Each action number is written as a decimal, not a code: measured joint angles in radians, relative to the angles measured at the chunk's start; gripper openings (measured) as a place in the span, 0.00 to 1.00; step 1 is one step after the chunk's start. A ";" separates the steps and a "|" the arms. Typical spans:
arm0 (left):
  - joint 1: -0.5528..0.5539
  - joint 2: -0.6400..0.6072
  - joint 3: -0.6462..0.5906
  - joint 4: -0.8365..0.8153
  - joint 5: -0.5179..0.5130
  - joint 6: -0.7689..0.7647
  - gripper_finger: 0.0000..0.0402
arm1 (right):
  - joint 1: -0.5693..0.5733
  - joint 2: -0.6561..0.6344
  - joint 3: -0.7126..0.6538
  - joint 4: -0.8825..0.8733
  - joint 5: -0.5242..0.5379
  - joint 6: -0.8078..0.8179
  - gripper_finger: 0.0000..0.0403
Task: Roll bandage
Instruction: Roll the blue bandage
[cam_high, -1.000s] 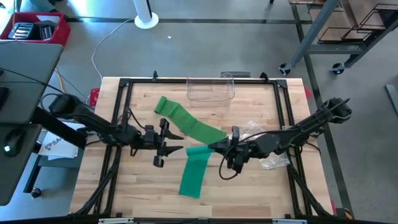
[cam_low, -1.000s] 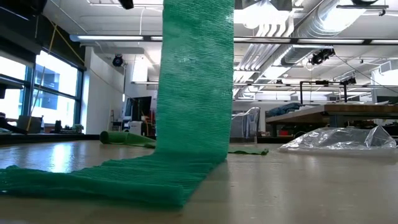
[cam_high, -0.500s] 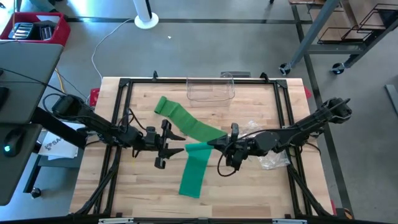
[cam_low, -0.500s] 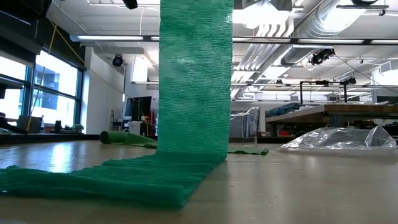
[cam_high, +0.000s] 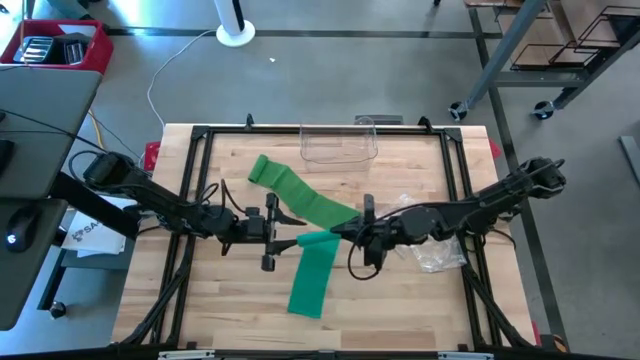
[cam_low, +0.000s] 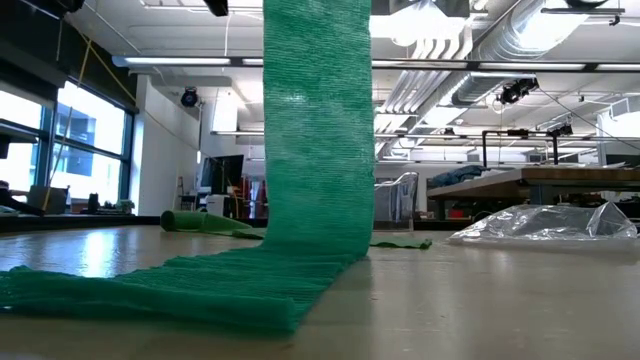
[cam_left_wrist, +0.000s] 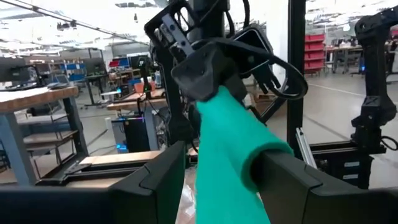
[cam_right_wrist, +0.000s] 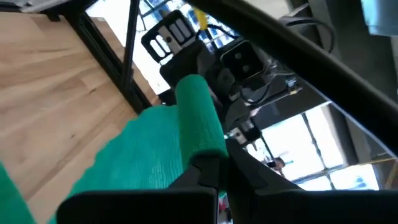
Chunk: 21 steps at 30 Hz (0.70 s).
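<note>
Butcher-block tabletop (cam_high: 400, 300) fills the middle of the high view inside a black frame, with grey floor around it and a white pedestal base (cam_high: 236, 34) at the upper left. Across the low view, ceiling lights, ducts and benches fill the room behind. A clear plastic bin (cam_high: 339, 146) stands at the table's upper centre; I cannot tell whether anything is in it. Crumpled clear wrapping (cam_high: 430, 255) lies right of centre. My right gripper (cam_high: 345, 235) pinches the rolled end of the green bandage (cam_high: 312, 275) at mid-frame, its strip trailing to the upper left and the lower centre. My left gripper (cam_high: 292, 240) is part open, one fingertip at that roll's open end.
</note>
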 joint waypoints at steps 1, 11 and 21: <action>0.000 0.000 0.002 -0.001 0.000 0.007 0.44 | -0.004 0.000 0.000 -0.006 -0.003 0.013 0.00; 0.000 0.000 0.002 -0.025 0.000 0.034 0.24 | -0.026 0.000 0.000 -0.023 -0.021 0.103 0.00; -0.025 -0.020 0.002 -0.026 -0.166 0.166 0.04 | -0.033 -0.019 0.007 -0.010 0.120 0.230 0.23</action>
